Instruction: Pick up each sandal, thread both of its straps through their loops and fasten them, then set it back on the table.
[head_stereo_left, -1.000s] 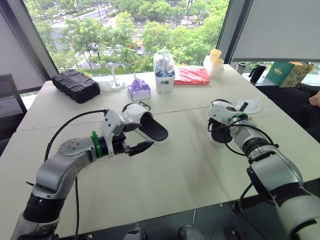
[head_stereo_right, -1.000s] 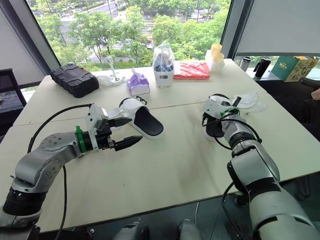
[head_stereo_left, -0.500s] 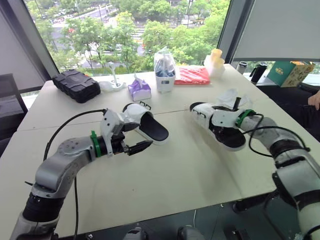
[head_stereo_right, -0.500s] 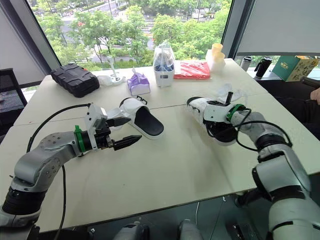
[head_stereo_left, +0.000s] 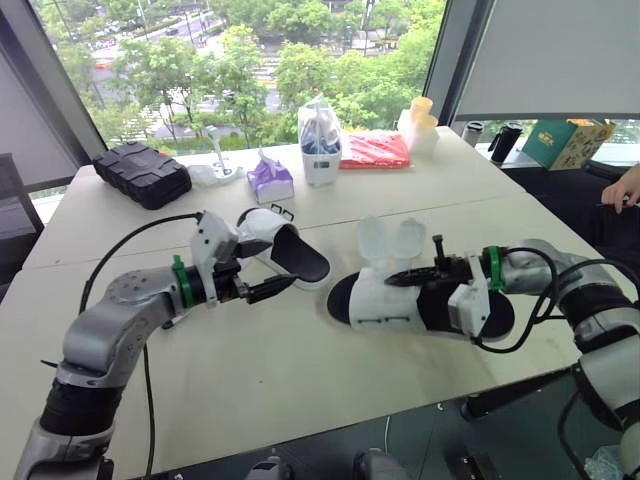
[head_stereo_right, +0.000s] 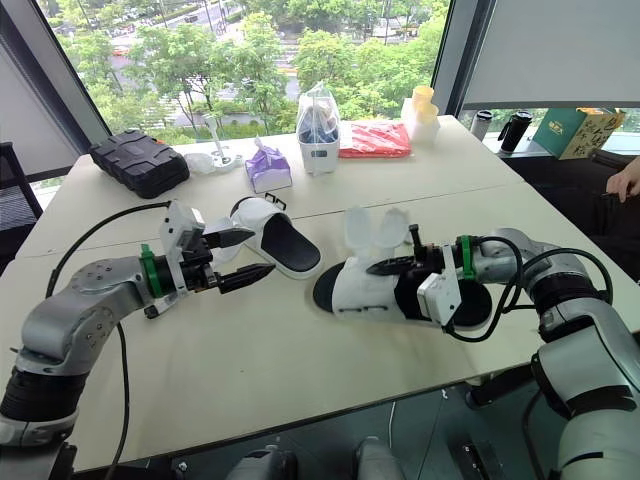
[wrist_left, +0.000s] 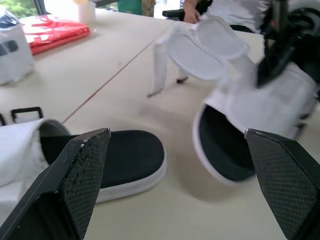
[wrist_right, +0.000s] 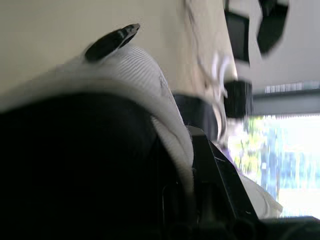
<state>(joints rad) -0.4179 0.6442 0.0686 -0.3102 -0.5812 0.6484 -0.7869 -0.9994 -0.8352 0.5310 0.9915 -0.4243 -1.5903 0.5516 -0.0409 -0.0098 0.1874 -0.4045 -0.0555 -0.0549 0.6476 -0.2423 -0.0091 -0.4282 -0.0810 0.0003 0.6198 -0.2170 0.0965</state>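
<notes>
One sandal (head_stereo_left: 380, 300) lies with its length running left-right

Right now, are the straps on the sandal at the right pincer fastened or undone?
Undone: both white straps stand up loose above the sandal, not threaded.

Readable text, labels, numbers: none.
The green box (head_stereo_left: 566, 143) carries pale print that is too small to make out. Any wording on the red packet (head_stereo_left: 372, 150), the purple pack (head_stereo_left: 268, 180) or the black case (head_stereo_left: 143, 174) cannot be read either.
</notes>
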